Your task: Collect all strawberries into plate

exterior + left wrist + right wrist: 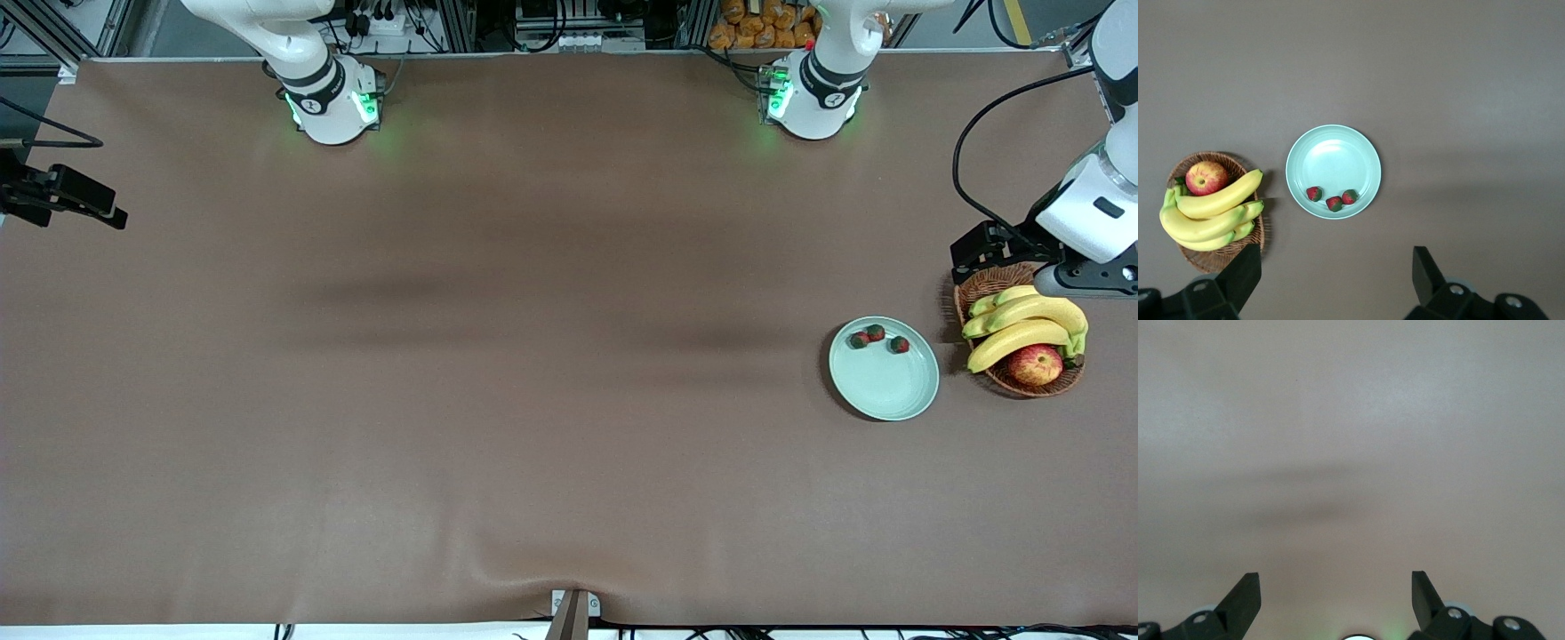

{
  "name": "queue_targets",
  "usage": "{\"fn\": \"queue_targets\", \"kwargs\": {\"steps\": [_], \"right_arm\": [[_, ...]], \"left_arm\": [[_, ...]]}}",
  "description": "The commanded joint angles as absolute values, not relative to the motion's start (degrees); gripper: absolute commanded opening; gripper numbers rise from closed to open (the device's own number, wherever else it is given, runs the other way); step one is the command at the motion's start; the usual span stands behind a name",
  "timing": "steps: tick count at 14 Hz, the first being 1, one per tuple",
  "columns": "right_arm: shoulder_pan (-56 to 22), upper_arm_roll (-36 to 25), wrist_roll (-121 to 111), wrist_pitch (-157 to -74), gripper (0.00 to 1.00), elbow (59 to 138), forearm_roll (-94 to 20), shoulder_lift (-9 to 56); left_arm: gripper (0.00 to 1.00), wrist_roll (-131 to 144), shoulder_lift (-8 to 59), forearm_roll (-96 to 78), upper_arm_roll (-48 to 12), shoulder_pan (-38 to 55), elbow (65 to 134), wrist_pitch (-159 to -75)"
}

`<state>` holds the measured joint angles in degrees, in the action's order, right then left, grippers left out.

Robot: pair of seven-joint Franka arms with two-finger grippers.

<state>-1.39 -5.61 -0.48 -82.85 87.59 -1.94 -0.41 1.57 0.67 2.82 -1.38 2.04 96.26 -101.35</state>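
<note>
Both sets of jaws are spread wide with nothing in them: the left gripper [1331,280] hangs high over the table beside the basket [978,289], and the right gripper [1335,600] waits over bare table. All three strawberries [876,338] sit in the plate [889,391], so it looks pretty much done, unless one's hiding among the fruit.

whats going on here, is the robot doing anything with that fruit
Nothing is being handled right now. All three strawberries already lie in the mint-green plate, which sits beside the wicker basket of bananas and an apple. The left gripper hangs open and empty high above the table near the basket. The right gripper waits, open, over bare table.
</note>
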Motion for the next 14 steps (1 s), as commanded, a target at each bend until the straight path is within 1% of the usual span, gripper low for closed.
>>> {"fn": "queue_targets", "kwargs": {"steps": [1, 4, 14], "right_arm": [[-1.32, -5.36, -0.18, -82.35, 1.0, 87.45, -1.85, -0.7], [-1.32, -5.36, -0.18, -82.35, 1.0, 87.36, -1.76, -0.7], [-1.41, -5.36, -0.09, -82.71, 1.0, 87.36, -1.85, -0.62]], "left_arm": [[1.0, 2.99, 1.41, 1.67, -2.02, 1.32, 90.38, -100.55], [1.0, -2.79, 1.23, 0.7, -1.41, 1.32, 90.26, -99.76], [1.0, 1.06, 1.49, 0.79, -1.41, 1.32, 90.44, -98.53]]}}
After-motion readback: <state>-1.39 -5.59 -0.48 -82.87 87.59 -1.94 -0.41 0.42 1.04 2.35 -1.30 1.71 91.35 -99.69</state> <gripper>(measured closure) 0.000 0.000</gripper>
